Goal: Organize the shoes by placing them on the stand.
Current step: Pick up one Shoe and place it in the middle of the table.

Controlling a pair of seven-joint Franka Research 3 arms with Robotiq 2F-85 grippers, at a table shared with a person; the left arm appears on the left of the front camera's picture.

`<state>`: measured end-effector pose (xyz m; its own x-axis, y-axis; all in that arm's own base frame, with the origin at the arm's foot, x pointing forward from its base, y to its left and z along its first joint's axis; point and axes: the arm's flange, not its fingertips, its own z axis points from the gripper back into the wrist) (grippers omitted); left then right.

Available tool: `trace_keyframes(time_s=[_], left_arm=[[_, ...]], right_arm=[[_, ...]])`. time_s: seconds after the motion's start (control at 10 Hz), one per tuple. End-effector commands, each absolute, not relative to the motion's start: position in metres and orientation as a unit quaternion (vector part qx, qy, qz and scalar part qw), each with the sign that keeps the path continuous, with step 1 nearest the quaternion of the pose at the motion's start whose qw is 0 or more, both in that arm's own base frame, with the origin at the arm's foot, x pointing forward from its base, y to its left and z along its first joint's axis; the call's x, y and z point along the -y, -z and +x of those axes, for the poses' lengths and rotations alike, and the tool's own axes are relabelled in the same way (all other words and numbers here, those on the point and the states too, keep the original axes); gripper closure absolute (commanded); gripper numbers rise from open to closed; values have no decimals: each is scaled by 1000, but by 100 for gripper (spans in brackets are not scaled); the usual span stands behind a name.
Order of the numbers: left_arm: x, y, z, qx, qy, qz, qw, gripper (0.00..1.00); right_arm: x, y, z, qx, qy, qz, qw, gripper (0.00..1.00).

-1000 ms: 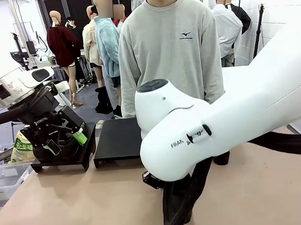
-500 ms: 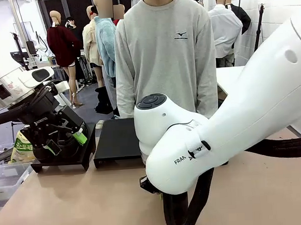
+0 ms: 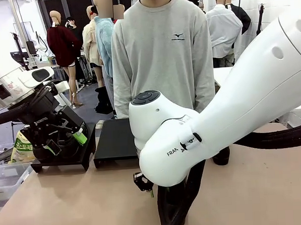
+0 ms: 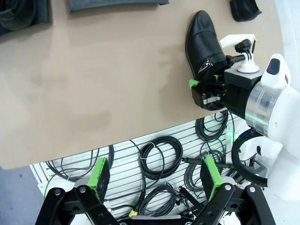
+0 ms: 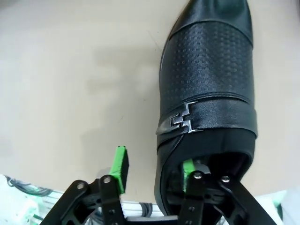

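A glossy black shoe [image 5: 206, 79] with a metal buckle lies sole-down on the table near its front edge, also seen in the left wrist view [image 4: 202, 44]. My right gripper [image 5: 154, 169] is at its heel end, open. One green pad stands outside the shoe's side wall and the other inside the opening, with a gap beside the outer pad. A second shoe [image 3: 222, 156] lies farther back on the right. The black stand [image 3: 116, 139] sits at the table's far side. My left gripper [image 3: 66, 143] hangs open and empty at the left [image 4: 154, 176].
A second black platform [image 3: 87, 146] at the far left carries dark shoes behind my left gripper. A person in a grey sweatshirt [image 3: 162, 56] stands at the far edge behind the stand. Cables [image 4: 161, 154] lie below the table's near edge. My right arm's large white joint [image 3: 162, 137] blocks the table's middle.
My right arm's white joint has swung left and lower over the near shoe. The person has shifted slightly left. The left arm has not moved.
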<state>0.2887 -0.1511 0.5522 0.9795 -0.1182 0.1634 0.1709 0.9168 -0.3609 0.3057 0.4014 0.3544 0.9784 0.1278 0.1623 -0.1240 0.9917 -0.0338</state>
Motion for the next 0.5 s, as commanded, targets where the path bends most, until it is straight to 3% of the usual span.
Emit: trace_keyframes(time_s=[0.0, 0.4], left_arm=[[152, -553, 290, 69, 76, -199, 975, 0], [152, -553, 290, 69, 76, -199, 975, 0]], right_arm=[[-409, -366, 307, 76, -71, -19, 994, 0], [-415, -385, 314, 68, -59, -30, 996, 0]])
